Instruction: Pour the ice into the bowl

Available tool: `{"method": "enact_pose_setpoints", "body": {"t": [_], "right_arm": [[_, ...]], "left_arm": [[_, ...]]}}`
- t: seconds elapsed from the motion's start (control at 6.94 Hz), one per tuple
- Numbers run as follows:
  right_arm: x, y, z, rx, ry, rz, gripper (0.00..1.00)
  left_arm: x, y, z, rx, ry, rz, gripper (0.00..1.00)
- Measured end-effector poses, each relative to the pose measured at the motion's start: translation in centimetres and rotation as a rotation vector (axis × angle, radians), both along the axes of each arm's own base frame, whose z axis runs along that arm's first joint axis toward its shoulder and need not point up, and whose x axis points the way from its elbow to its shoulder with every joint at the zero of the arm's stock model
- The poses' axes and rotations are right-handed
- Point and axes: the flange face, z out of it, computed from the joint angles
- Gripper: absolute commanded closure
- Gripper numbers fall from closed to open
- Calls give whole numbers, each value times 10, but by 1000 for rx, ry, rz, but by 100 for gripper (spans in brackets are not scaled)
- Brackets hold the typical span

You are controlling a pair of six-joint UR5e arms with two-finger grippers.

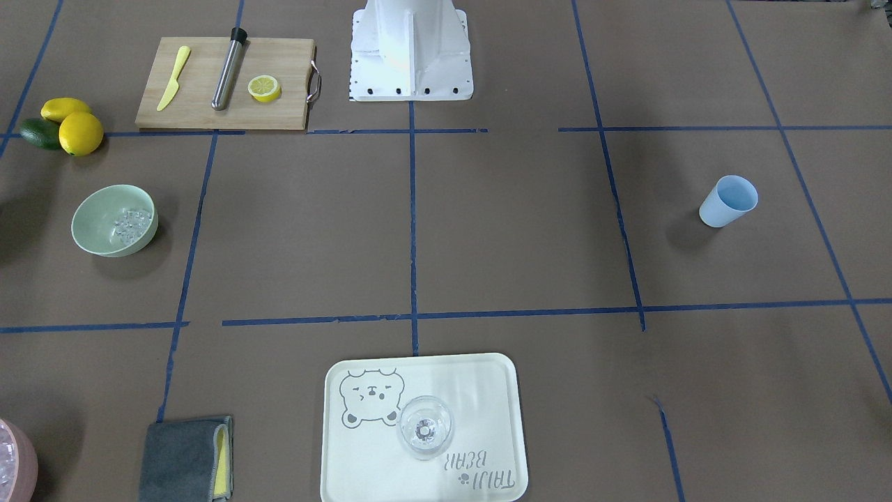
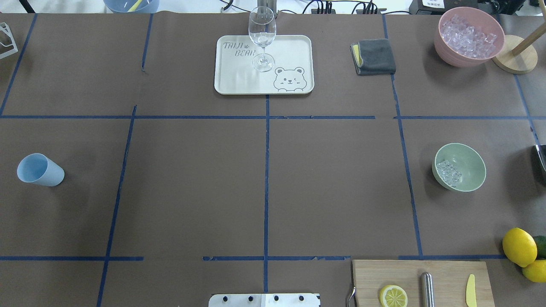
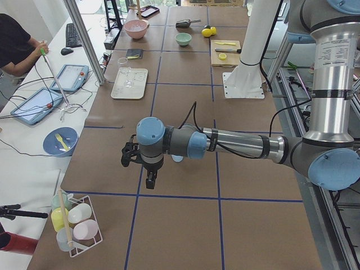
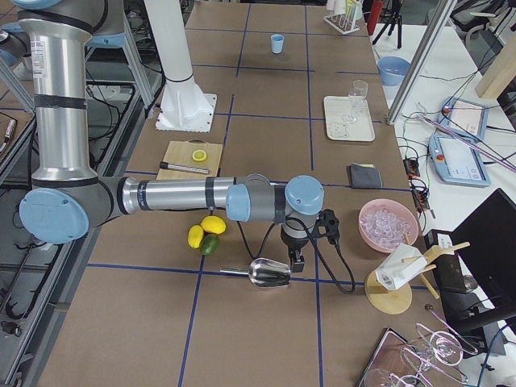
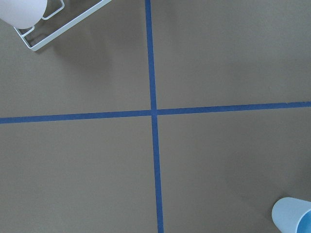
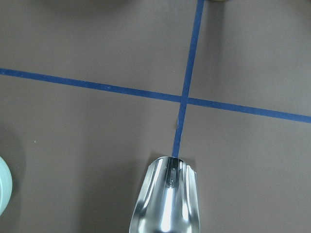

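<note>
– Over on the right of the overhead frame, what am I looking at?

– That is the bowl [image 2: 471,160], mint green, upright on the brown paper. The ice [image 2: 448,172] lies inside it, a small cluster of clear cubes against the wall on the frame's left side.

– And your hands?

– My right gripper [image 4: 297,260] shows only in the side view from the table's right end. It is near the middle of that frame, pointing down just beside a metal scoop [image 4: 270,274]. The scoop seems to lie on the table with its handle toward the frame's left, though from that angle I can't be sure whether my fingers touch it. I cannot tell how far my jaws stand apart. My right wrist camera shows the scoop's shiny body at bottom centre, below a crossing of blue tape.

– The left one?

– My left gripper [image 3: 151,179] hangs over the table at centre-left of the other side view, fingers down, with nothing visibly in it. Whether the jaws are parted I cannot tell there either. The light blue cup [image 2: 40,170] stands at the far left of the overhead frame, well apart from the bowl.

– Anything else around?

– At the overhead frame's top right, a pink container [image 2: 452,57] holds a heap of clear cubes [image 2: 467,34]. At top centre, a stemmed glass [image 2: 262,32] stands on a cream tray [image 2: 294,47].
</note>
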Motion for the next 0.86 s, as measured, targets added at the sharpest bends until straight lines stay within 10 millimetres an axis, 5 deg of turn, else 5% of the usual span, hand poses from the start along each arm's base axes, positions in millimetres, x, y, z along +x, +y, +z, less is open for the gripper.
{"method": "enact_pose_setpoints", "body": {"t": [0.86], "right_arm": [[-1, 3, -1, 6, -7, -2, 0]], "left_arm": [[0, -3, -7, 18, 6, 1, 0]]}}
